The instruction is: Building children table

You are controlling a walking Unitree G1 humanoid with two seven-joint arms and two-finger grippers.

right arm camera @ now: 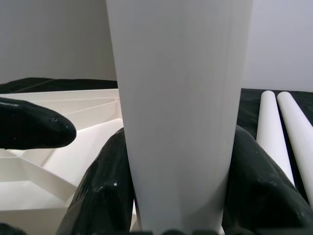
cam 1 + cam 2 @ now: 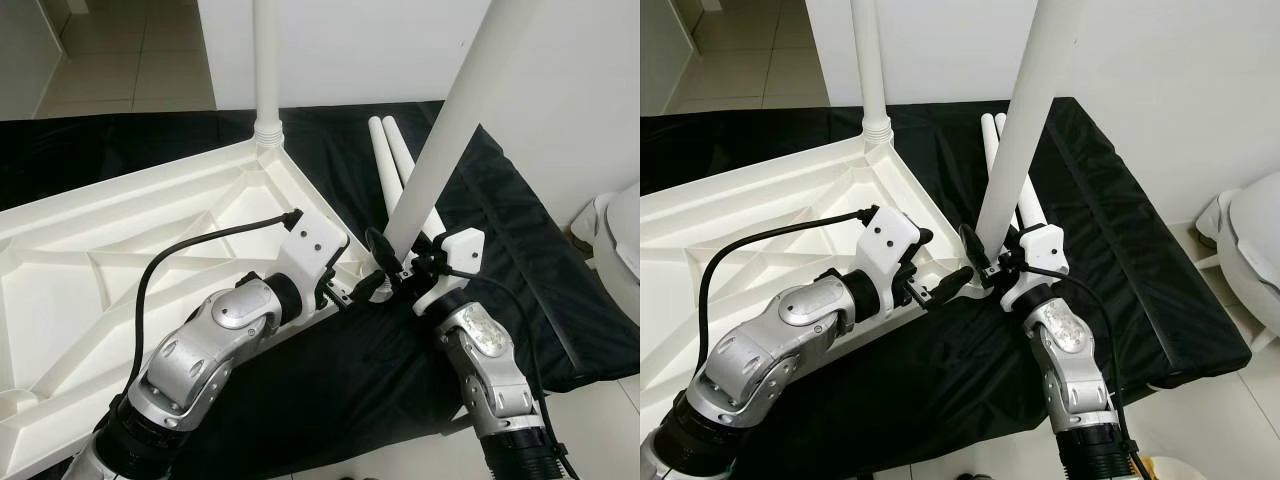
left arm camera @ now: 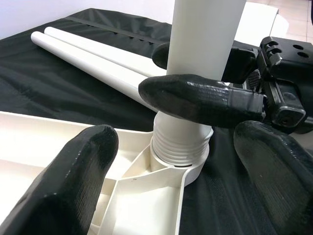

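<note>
A: Which step is going on?

B: A leg (image 2: pixel 440 150) is going into the near corner socket (image 3: pixel 180 155) of the upturned tabletop (image 2: pixel 120 240). The right claw (image 2: pixel 392 262) is clamped on the leg just above the socket, holding it tilted. One leg (image 2: pixel 266 60) is already standing upright in the far corner.

A: And the left claw (image 2: pixel 362 288)?

B: Its fingers (image 3: pixel 83 176) are spread apart, hovering at the socket, neither finger touching the leg.

A: What's next, do you reckon?

B: Probably straightening the leg and turning it until the threads seat, while the left claw is steadying the corner.

A: Any legs left?

B: Two spare legs (image 2: pixel 395 165) are lying side by side just beyond, on the black sheet (image 2: pixel 500 230) covering a low bed. White walls, pale floor tiles (image 2: pixel 110 50) behind.
</note>
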